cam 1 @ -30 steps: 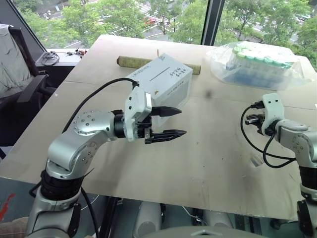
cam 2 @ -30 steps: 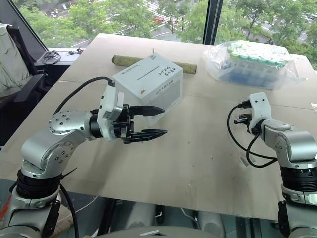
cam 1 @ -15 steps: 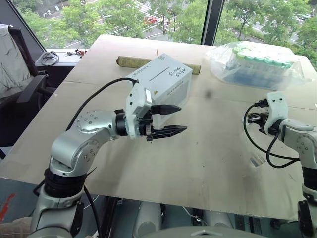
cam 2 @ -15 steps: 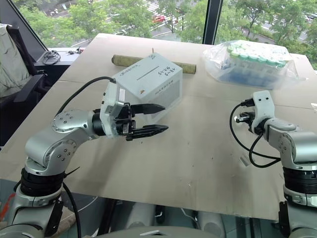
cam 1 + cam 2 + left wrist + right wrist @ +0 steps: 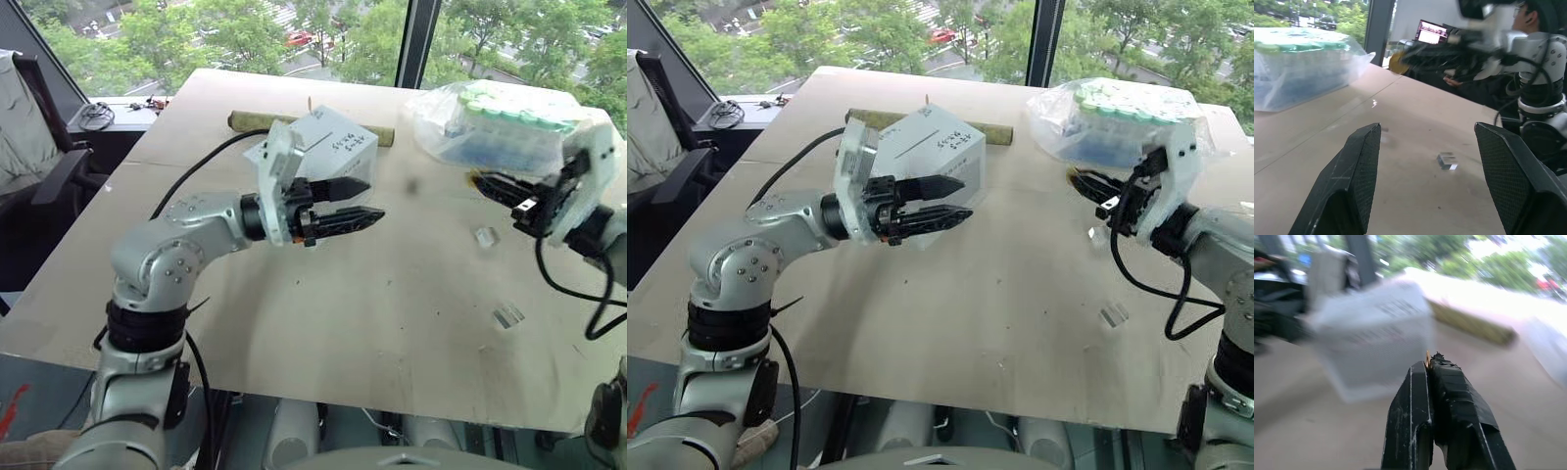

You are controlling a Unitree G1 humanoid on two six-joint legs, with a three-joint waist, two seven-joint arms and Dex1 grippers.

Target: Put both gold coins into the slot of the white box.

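The right gripper (image 5: 1427, 366) is raised above the desk (image 5: 392, 323) with its two black fingers pressed together on a gold coin (image 5: 1427, 359), of which a thin gold edge shows at the fingertips. It points toward the white box (image 5: 333, 157), well apart from it. Just behind the right gripper lies a clear bag of green-capped tubes (image 5: 500, 122). On the desk below and near this arm lie two small clear plastic blocks (image 5: 484, 236), one nearer the front edge (image 5: 507, 315).

The left gripper (image 5: 364, 201) hangs level above the desk right in front of the white box, its fingers apart with nothing between them, pointing toward the right arm. The white box sits at the far middle of the desk, tilted, with black handwriting on its top face; the left gripper's housing covers part of that face, but the slot can be made out. Behind the box lies a brownish rod (image 5: 253, 119). In the left wrist view a person (image 5: 1535, 19) sits beyond the desk.
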